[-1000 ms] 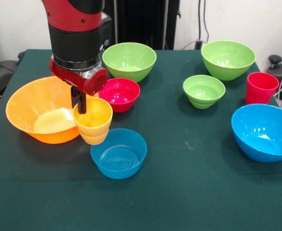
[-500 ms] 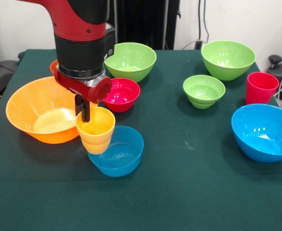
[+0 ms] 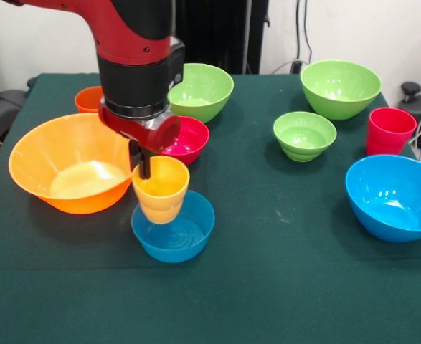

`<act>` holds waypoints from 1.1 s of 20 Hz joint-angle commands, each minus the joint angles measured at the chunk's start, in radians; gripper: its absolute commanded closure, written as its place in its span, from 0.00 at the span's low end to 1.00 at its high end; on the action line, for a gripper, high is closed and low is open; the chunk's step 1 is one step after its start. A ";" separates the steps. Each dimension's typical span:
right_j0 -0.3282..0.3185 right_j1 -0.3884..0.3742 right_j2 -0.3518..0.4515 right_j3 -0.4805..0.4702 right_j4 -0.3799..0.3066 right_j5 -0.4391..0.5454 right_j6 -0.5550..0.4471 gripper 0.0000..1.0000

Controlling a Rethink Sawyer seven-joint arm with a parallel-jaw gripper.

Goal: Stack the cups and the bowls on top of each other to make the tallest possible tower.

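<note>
Table (image 3: 289, 287) here has a dark green cloth over it, a bit wrinkled toward the near edge, with a few pale specks. Behind it there's a white wall, a dark panel in the middle with cables hanging down, and some dark gear off both sides.

The gripper (image 3: 144, 163) is clamped on the rim of the yellow cup (image 3: 161, 190), one finger inside, one outside. The cup hangs upright over the small blue bowl (image 3: 181, 236), low enough that its base overlaps the bowl's opening; can't tell if it's touching the bottom.

Wide orange bowl (image 3: 52, 165) sits just left of that. The orange cup (image 3: 88, 98) peeks out behind it, next to the arm (image 3: 135, 50). The small red bowl (image 3: 187, 136) is right behind the gripper, partly hidden by it, and a big green bowl (image 3: 204, 89) is behind that.

Over on the right: a second big green bowl (image 3: 339, 87) at the back, small green bowl (image 3: 304, 135) in front of it, red cup (image 3: 390, 130) near the right edge, and the big blue bowl (image 3: 394, 197) nearest the front. Everything's upright, all apart from each other except the yellow cup and small blue bowl, nothing stacked yet.
</note>
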 commanded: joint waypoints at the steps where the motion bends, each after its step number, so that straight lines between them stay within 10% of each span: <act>1: 0.048 0.000 0.073 0.083 0.041 0.003 0.071 1.00; 22: 0.109 0.045 -0.032 -0.019 -0.024 -0.108 0.033 1.00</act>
